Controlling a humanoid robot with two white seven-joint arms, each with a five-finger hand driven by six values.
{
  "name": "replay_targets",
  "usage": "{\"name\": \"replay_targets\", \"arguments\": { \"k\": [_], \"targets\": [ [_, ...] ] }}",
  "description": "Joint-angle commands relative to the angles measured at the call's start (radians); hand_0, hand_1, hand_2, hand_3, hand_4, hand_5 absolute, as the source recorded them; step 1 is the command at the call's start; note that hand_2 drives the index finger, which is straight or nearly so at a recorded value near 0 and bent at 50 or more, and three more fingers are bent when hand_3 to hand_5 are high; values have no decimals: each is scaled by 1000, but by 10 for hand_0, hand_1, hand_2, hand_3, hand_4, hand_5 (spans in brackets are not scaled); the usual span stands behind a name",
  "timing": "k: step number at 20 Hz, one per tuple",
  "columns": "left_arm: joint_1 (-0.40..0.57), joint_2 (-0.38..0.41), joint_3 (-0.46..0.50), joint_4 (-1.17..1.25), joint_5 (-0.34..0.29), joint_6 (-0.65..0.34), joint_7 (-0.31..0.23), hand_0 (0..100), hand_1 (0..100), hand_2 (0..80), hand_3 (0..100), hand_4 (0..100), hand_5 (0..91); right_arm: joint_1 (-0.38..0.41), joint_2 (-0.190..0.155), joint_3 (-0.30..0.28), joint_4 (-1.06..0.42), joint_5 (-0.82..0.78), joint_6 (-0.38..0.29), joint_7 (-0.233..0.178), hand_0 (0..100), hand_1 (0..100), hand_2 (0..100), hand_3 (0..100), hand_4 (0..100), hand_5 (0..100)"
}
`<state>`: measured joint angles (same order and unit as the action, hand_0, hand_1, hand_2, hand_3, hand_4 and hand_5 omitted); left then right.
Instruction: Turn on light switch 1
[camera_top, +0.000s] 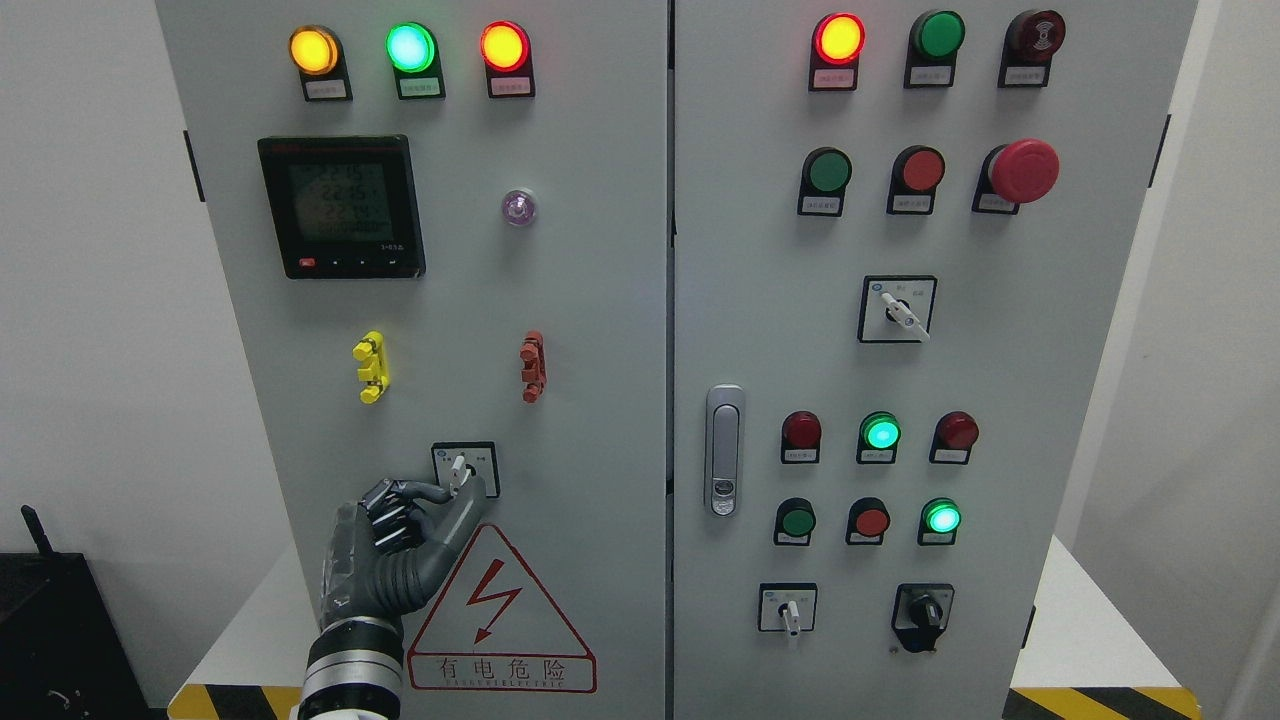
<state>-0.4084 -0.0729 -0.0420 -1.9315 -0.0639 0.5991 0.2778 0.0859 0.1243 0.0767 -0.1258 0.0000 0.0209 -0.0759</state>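
Observation:
On the grey cabinet's left door (600, 300), a small rotary selector switch (465, 468) sits low down, its white knob (458, 466) standing nearly upright. My left hand (462, 490) comes up from the bottom left. Its thumb and index finger are curled in and pinch the lower end of that knob, while the other fingers (395, 520) are folded against the palm. The hand covers the lower left corner of the switch plate. The right arm does not show.
Above the switch are a yellow clip (371, 366), a red clip (533, 366), a meter display (342, 206) and three lit lamps. A red warning triangle (500, 620) lies just below the switch. The right door carries a handle (723, 450), buttons and other selector switches.

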Motion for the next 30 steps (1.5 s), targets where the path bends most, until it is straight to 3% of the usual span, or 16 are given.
{"name": "replay_targets", "arguments": {
  "k": [1,30],
  "targets": [
    [-4,-8,-1,5,-1,1,0,84,694,607,964,987,880,0,0,0,0,-25,1,1,0,0,0,0,0,0],
    [-20,-18,-1,6,-16,28,3,102,663,616,992,1000,880,0,0,0,0,-25,1,1,0,0,0,0,0,0]
  ]
}}
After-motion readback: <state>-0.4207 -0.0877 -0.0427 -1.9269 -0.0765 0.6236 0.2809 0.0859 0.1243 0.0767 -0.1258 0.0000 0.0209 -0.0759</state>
